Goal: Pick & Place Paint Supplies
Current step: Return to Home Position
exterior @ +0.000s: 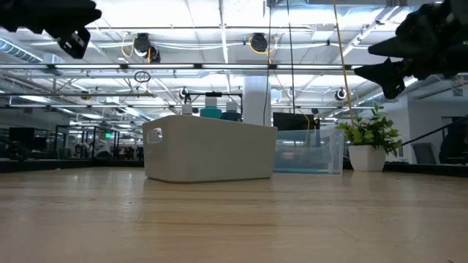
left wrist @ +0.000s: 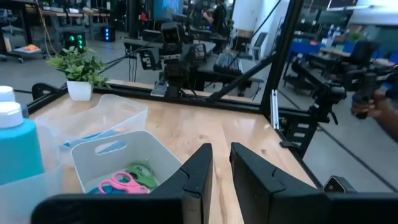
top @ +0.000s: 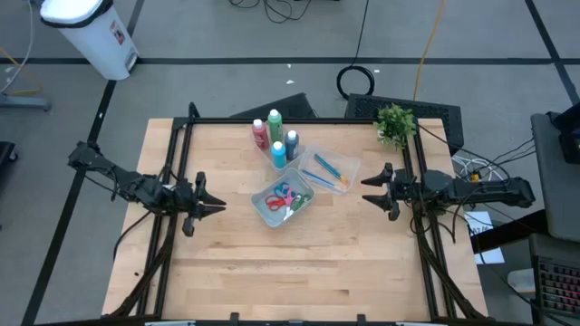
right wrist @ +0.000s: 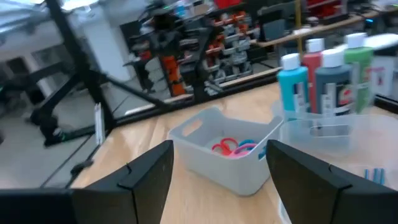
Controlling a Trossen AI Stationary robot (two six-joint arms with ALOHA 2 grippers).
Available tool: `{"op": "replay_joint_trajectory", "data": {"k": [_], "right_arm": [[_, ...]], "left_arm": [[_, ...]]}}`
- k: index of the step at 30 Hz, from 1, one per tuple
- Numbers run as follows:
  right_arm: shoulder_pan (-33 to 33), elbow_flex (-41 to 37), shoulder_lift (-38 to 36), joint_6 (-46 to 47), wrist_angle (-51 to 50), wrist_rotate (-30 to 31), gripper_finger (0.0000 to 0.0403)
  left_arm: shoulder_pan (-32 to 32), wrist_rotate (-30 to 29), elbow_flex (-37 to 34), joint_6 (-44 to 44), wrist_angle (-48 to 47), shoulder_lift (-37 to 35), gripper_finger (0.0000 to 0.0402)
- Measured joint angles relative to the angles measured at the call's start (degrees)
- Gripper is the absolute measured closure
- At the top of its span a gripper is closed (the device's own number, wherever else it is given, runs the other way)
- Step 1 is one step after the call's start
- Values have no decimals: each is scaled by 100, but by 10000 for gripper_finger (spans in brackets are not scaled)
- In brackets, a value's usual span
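1. While both arms hover over the wooden table (top: 272, 272), the high view shows three tubs at its centre. Small scissors (top: 283, 199) lie in the nearest tub (top: 258, 201). White-capped paint bottles (top: 275, 136) stand in a tub at its 12 o'clock. Blue brushes (top: 326, 170) lie in a tub (top: 352, 167) at its 2 o'clock. The left gripper (top: 217, 205) sits at 9 o'clock and the right gripper (top: 366, 188) at 3 o'clock, both empty.
2. In the low view, the grippers hang at 10 and 2 o'clock, clear of the wood. A potted plant (exterior: 369, 142) stands at 3 o'clock.
3. In the left wrist view, the left gripper's fingers (left wrist: 199, 168) sit nearly together, holding nothing. Pink and green scissors lie in the tub beyond.
4. In the right wrist view, the right gripper's fingers (right wrist: 152, 165) are spread wide and hold nothing. The scissors tub and the bottles lie ahead.
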Motion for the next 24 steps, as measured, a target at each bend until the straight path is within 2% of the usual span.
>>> {"op": "replay_joint_trajectory", "data": {"k": [13,18,24], "right_arm": [[199,-494,-974,-536,1,-29,156],[199,-530,-977,-688,-7,-37,155],[199,-541,-977,-981,-11,-86,155]], "left_arm": [[0,-174,-970,-66,5,-1276,334],[0,-288,-1140,-66,-53,-1581,334],[0,-449,-1159,0,-561,-1996,334]]}}
